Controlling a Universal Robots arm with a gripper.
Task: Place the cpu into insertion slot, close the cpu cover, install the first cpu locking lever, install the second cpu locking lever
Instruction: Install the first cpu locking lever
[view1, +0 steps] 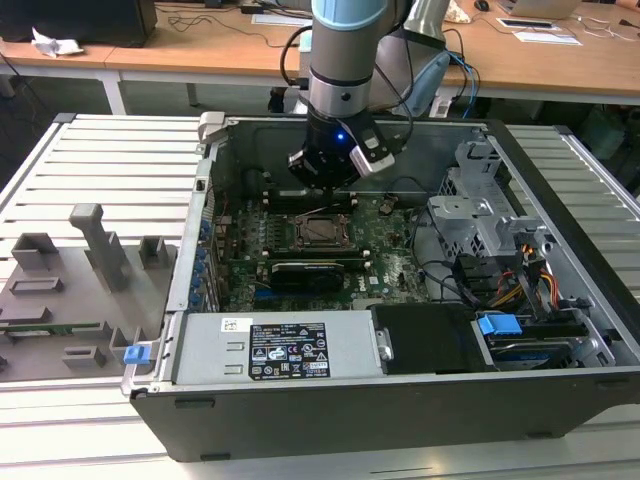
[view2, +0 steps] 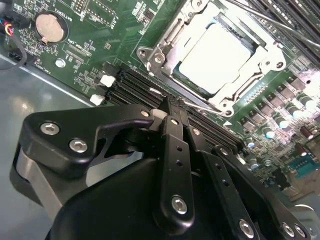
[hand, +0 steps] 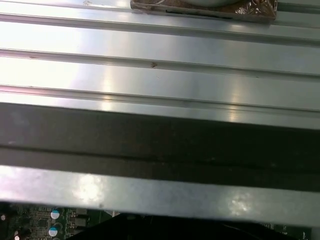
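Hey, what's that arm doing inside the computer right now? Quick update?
Gripper low over the motherboard, beside the socket. Chip seated, metal cover down around it. Nothing blocking.

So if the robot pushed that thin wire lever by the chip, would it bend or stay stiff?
The lever looks like thin bare metal rod, so it would probably flex springily, not flop. Its shiny surface may be slippery. The chip sits in its frame and likely wouldn't budge.
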